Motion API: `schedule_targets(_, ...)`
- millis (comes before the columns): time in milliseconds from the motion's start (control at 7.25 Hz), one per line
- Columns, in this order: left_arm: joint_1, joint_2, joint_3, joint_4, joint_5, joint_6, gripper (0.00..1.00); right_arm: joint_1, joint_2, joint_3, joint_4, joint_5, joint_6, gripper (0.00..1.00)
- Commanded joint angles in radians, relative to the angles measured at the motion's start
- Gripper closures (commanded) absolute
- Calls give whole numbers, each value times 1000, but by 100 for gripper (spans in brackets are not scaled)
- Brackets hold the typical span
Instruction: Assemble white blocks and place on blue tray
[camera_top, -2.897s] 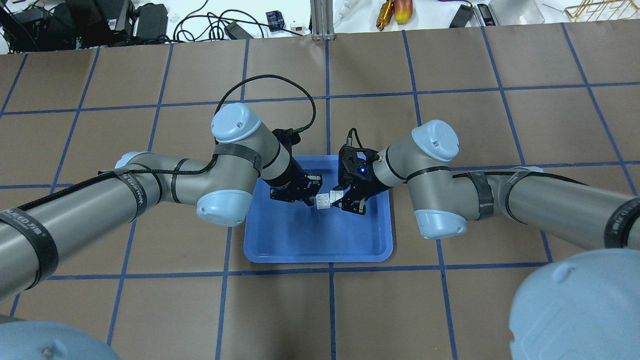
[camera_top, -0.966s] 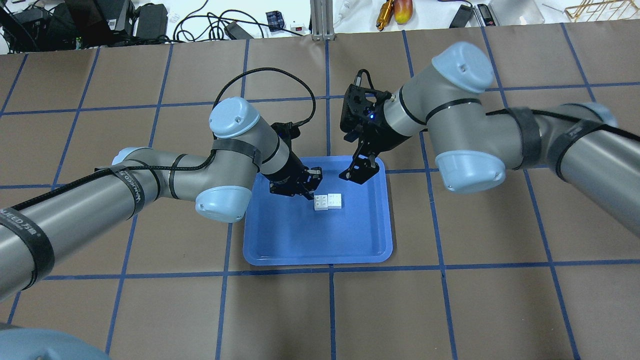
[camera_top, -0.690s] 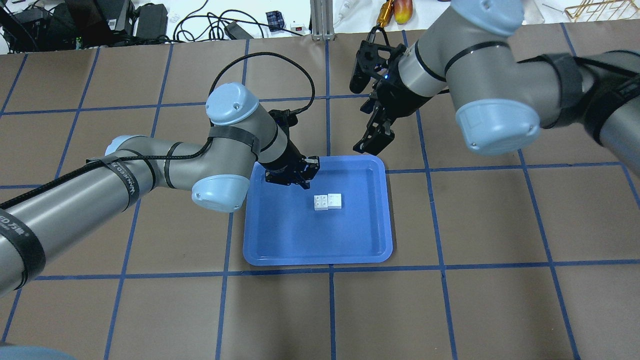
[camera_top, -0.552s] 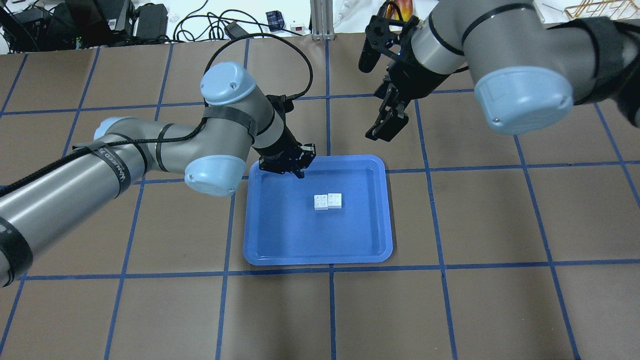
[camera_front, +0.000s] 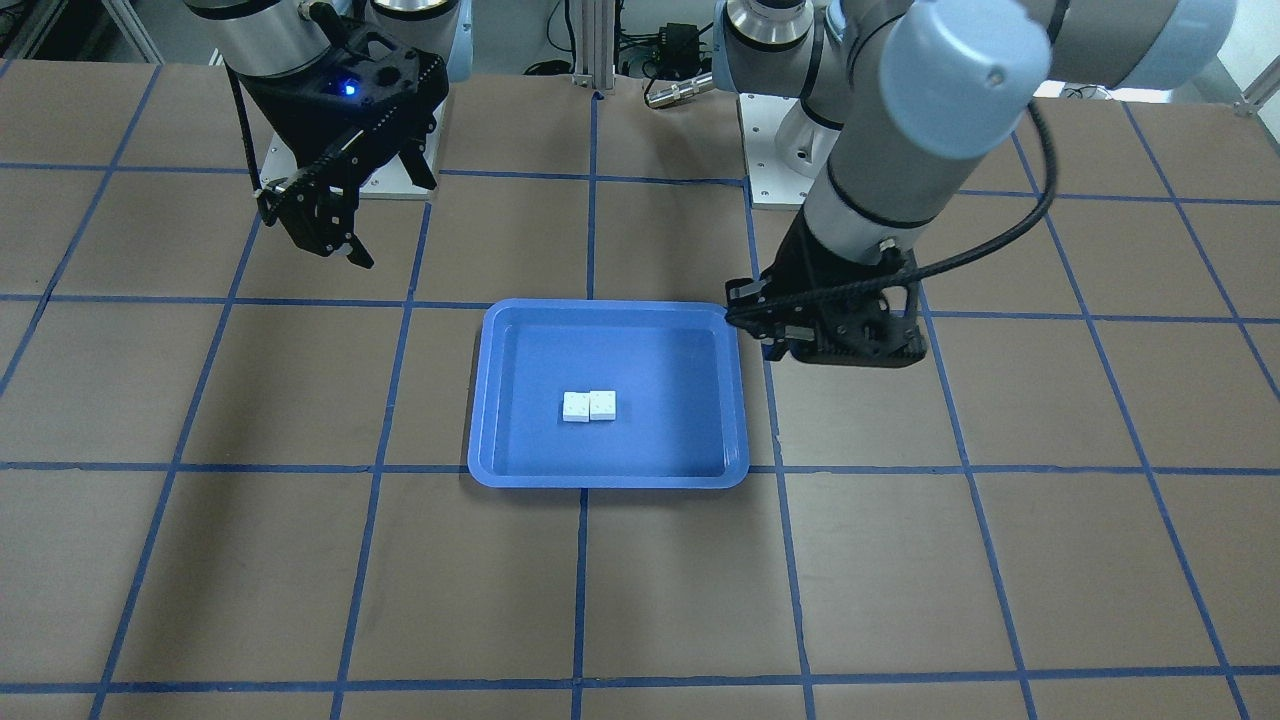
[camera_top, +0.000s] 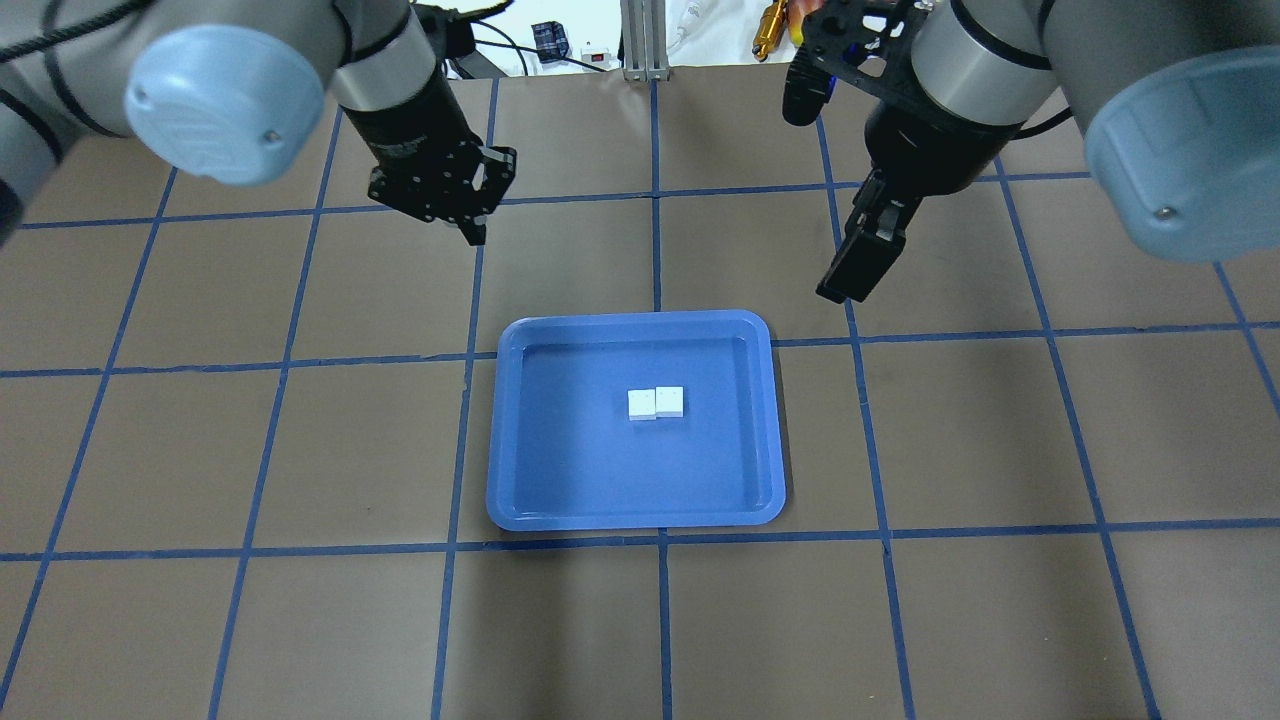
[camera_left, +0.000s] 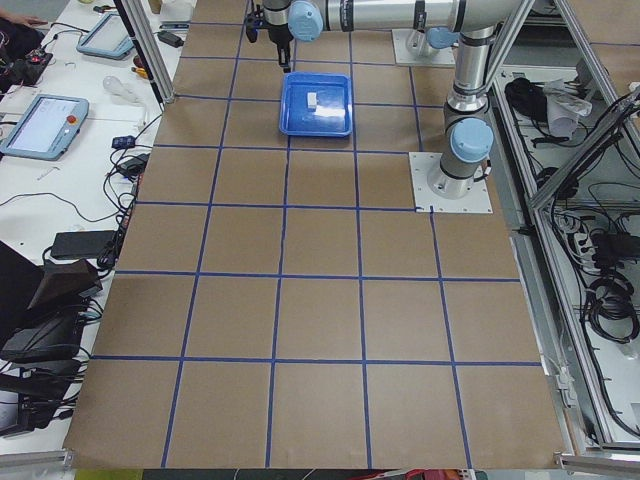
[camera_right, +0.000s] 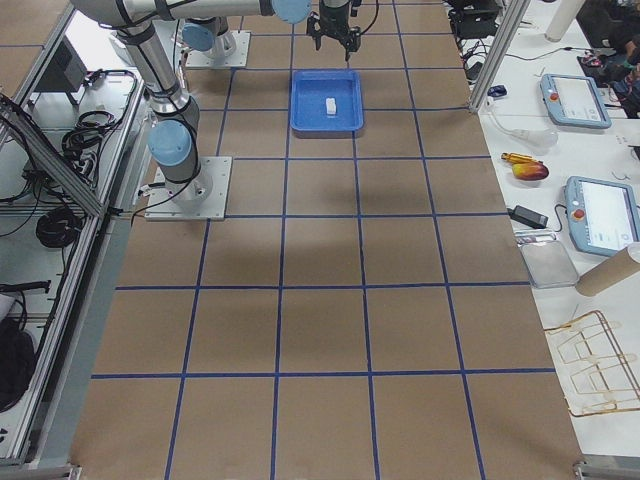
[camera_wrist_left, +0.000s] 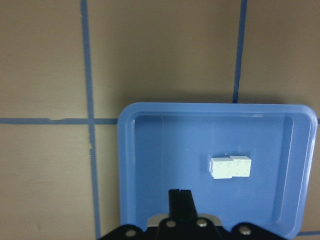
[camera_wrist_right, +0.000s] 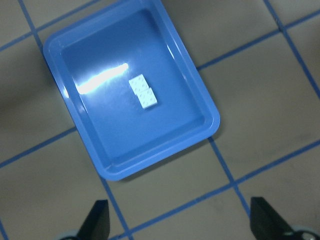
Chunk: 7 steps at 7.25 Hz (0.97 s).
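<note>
The two white blocks (camera_top: 656, 403) lie joined side by side near the middle of the blue tray (camera_top: 520, 500), with nothing touching them. They also show in the front view (camera_front: 589, 405), the left wrist view (camera_wrist_left: 231, 167) and the right wrist view (camera_wrist_right: 143, 92). My left gripper (camera_top: 470, 215) hangs high, beyond the tray's far left corner. Its fingers (camera_wrist_left: 180, 205) are together and hold nothing. My right gripper (camera_top: 860, 270) hangs high, beyond the tray's far right corner. Its fingers (camera_wrist_right: 99, 220) are spread wide apart and hold nothing.
The tray's rim (camera_front: 480, 440) sits on a brown table with a blue tape grid. Cables, boxes and tools lie past the table's far edge (camera_top: 480, 55). The arm bases (camera_front: 790, 150) stand on the robot's side of the table.
My right gripper held the blocks together over the tray, then let go. Both arms have risen and pulled back away from the tray. The joined blocks stay in the tray.
</note>
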Motion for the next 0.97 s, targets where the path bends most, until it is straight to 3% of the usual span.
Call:
schedule_targets(0,48,86,22,-69,81,70,74,0,-57,2,70,-51,40,0)
schedule_targets(276,78,121,14,-55,80,72,6,-22,-62,-3,64,-51,257,0)
schedule_targets(414,85,122,5,-50,74,70,0,-21,-63,-3,63,-51,426,0)
schedule_targets(690,83,123,-9,-24,77,71,0,-22,-62,-11,35,-67,708,0)
schedule_targets(828,85,123,-9,-24,77,72,0,-32,-57,-15,32,-175,730,0)
